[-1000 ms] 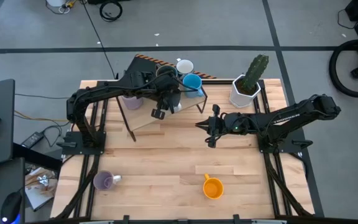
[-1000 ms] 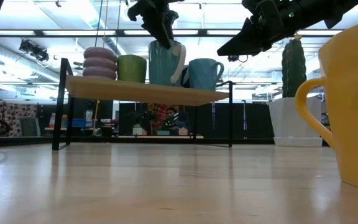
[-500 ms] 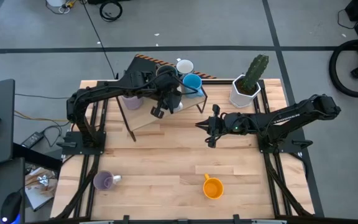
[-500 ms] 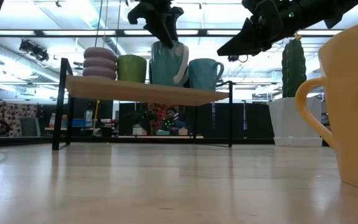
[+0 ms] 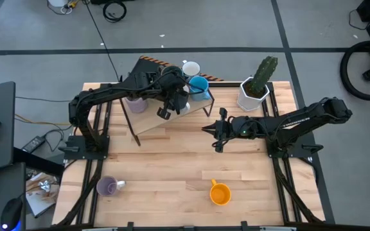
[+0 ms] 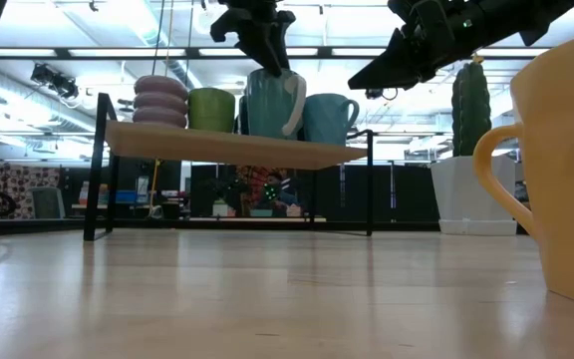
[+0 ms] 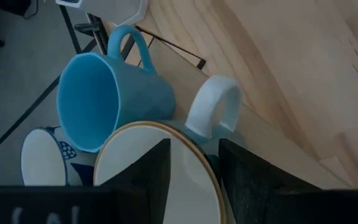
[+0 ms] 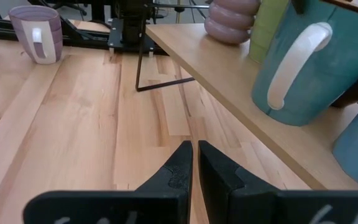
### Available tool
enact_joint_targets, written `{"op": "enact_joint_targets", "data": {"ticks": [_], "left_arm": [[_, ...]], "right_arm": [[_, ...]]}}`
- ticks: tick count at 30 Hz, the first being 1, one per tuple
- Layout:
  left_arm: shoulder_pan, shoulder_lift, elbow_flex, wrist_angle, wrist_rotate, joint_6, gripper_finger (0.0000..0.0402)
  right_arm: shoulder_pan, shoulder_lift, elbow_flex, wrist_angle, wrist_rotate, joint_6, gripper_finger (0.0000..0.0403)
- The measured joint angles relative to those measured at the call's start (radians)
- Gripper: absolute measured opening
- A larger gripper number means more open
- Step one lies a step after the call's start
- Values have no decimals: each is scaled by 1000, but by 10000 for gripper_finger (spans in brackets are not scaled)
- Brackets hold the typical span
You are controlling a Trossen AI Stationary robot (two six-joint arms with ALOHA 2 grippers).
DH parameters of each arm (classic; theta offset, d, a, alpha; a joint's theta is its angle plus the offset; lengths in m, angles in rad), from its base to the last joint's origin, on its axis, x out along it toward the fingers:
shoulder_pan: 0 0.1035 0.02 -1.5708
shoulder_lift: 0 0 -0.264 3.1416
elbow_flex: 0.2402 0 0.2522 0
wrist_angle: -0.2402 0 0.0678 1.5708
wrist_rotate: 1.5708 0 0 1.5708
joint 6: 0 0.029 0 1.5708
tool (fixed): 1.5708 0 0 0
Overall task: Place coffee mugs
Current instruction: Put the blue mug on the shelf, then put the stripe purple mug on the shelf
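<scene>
A teal mug with a white handle stands upright on the wooden shelf, between a green mug and a blue mug. A ribbed purple mug stands at the shelf's left end. My left gripper hangs open over the teal mug. One finger is inside the rim and the other is outside, by the handle. My right gripper is shut and hovers over the table's middle. Another purple mug and an orange mug sit near the table's near edge.
A white pot with a cactus stands at the far right of the table. A white mug sits behind the blue one at the shelf's far edge. Bare wood lies between the shelf and the two mugs near the near edge.
In the low view the teal mug stood tilted on the shelf under my left gripper. It has come upright and now rests flat on its base. My left gripper has stayed above its rim, shifting slightly. My right arm has kept still.
</scene>
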Motion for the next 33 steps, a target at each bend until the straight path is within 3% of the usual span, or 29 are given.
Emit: {"op": "enact_joint_targets", "data": {"ticks": [5,13,19,22,28,33], "left_arm": [[-18,0,0,0,-17,-56,142],[-80,-7,3,-2,-180,-51,142],[-98,-47,27,6,-182,-59,142],[-58,-82,27,6,-135,-117,142],[40,-125,22,-7,142,-444,142],[-30,-124,-74,25,190,-490,142]], "right_arm": [[0,0,0,0,0,0,30],[0,0,0,0,0,0,30],[0,0,0,-7,0,3,30],[0,0,0,-9,0,6,30],[0,0,0,-10,0,2,30],[0,0,0,-4,0,6,30]]}}
